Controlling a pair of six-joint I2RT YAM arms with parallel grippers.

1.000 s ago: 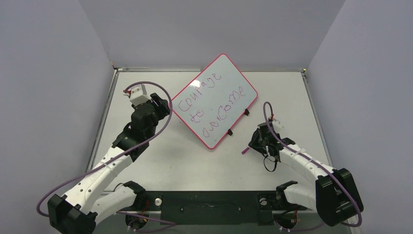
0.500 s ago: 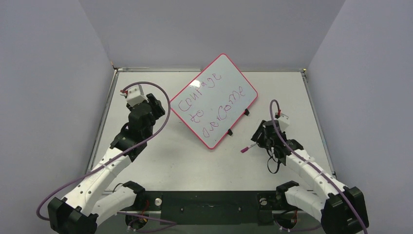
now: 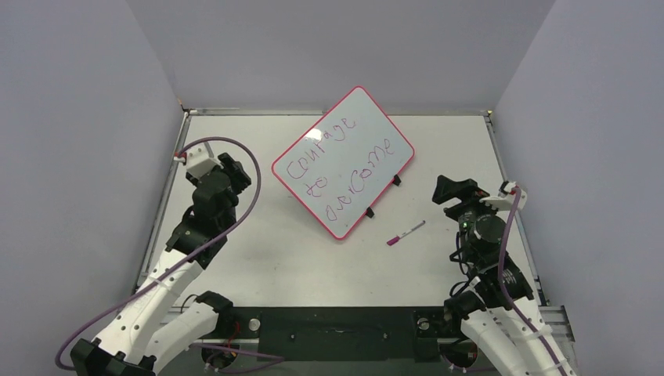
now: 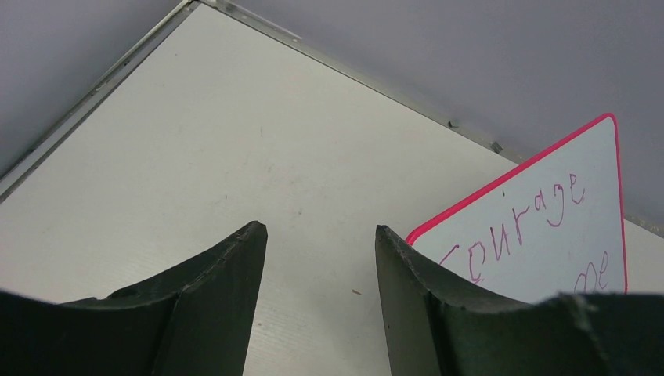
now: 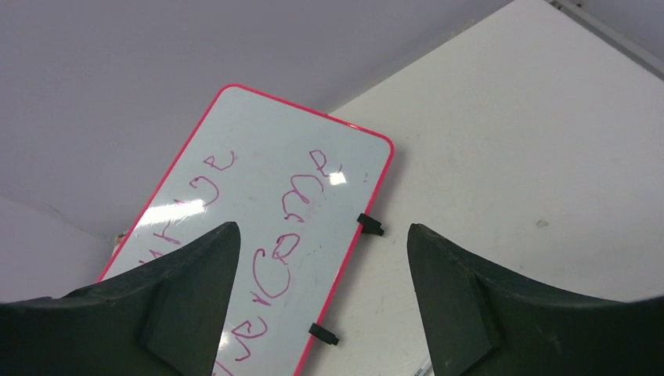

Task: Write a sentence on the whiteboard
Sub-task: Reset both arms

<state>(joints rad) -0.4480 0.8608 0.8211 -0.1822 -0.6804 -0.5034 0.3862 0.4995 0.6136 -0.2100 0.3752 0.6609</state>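
Nearest to us, the marker lies loose on the table, its purple end pointing near-left; nothing holds it and it is apart from both arms; just beyond it on the right we see the right gripper with its jaws spread wide and nothing between them; on the left, the left gripper is likewise parted and holds nothing, near the board's left corner but not touching it; farther back, about mid-table, the whiteboard sits turned on a diagonal, with two black clip feet on its right long edge; the sentence runs across it in purple-pink, three lines that we read as "Courage", "to", "overcome"; whether the board lies flat or tilts we cannot tell
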